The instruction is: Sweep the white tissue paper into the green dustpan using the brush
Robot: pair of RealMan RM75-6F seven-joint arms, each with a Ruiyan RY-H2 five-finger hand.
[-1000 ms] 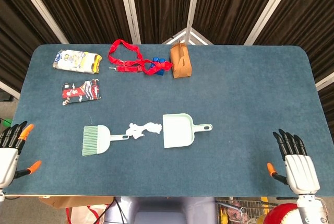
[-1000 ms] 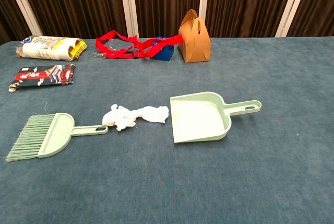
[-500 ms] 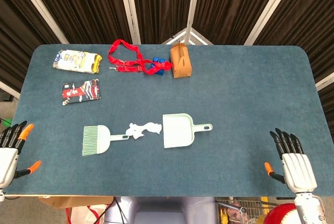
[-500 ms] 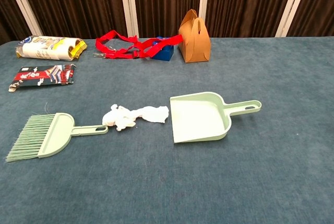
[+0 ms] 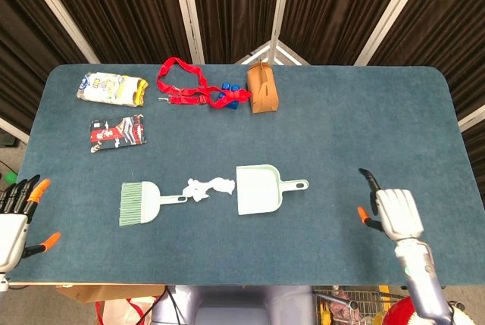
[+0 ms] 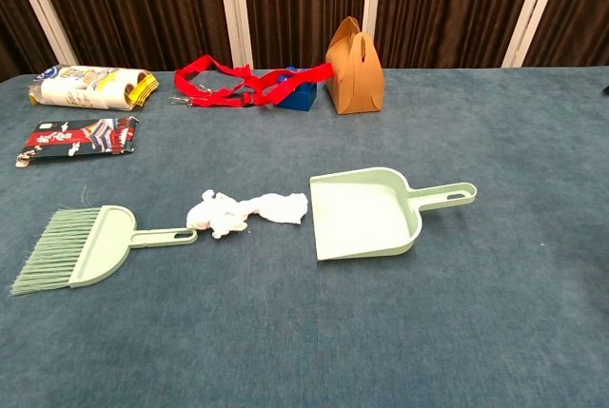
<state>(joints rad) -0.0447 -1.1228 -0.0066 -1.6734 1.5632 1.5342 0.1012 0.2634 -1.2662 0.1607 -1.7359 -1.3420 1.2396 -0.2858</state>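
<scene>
A crumpled white tissue lies on the blue table between a pale green brush on its left and a pale green dustpan on its right, whose handle points right. The brush handle tip nearly touches the tissue. My right hand hovers over the table's right part, well to the right of the dustpan handle, fingers apart and holding nothing. At the table's front left corner my left hand is open and empty. Neither hand shows clearly in the chest view.
Along the far side lie a red strap, a blue object, a brown paper box and a white-yellow packet. A red-black packet lies at the left.
My right hand has moved left and forward from the table's front right corner toward the dustpan side. The left hand, brush, tissue and dustpan have not moved.
</scene>
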